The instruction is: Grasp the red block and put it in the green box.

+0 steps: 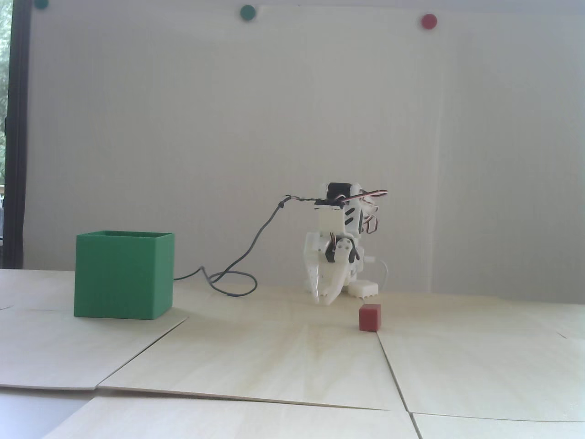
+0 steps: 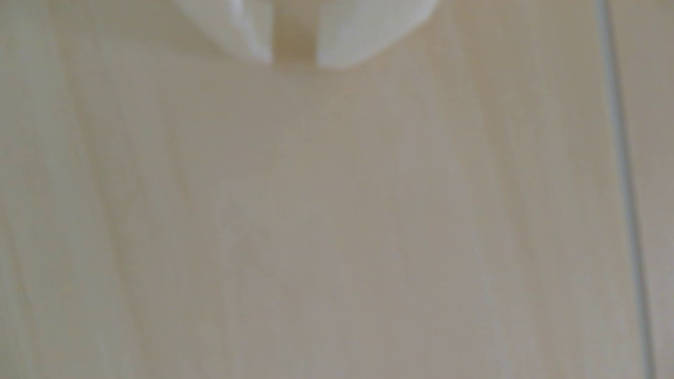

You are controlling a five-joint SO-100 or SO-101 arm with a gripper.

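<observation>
A: Item one, nearest the fixed camera?
B: Pale plywood sheets (image 1: 247, 361) laid over the table, their edges overlapping. One seam runs from below the red block toward the lower right; another angles off to the lower left. The near sheets are bare.

A: Item two?
B: The red block (image 1: 369, 317), small, matte, dark red. It sits flat on the plywood, right of centre in the fixed view, its base at the top end of a sheet seam. Open surface on all sides.

A: Item three?
B: The green box (image 1: 122, 274), cube-shaped, thin-walled, top open, standing upright at the left. It is well apart from the block, with clear wood between the two. A sheet edge runs just in front of its base.

A: Item four?
B: White printed arm, folded low, with its gripper (image 1: 322, 298) pointing down at the table, tips close to or on the surface. It is near the block, up and to the left of it, not touching it.

A: Claw state?
B: Nearly closed and empty. In the wrist view the gripper (image 2: 294, 62) shows a narrow slot between the two white fingertips (image 2: 343, 43), with bare wood below. A sheet seam (image 2: 624, 182) runs down the right side there.

A: Furthest items?
B: A grey cable (image 1: 237, 270) looping on the table from the arm toward the box; behind it a white wall (image 1: 292, 114) with coloured round dots near the top.
</observation>
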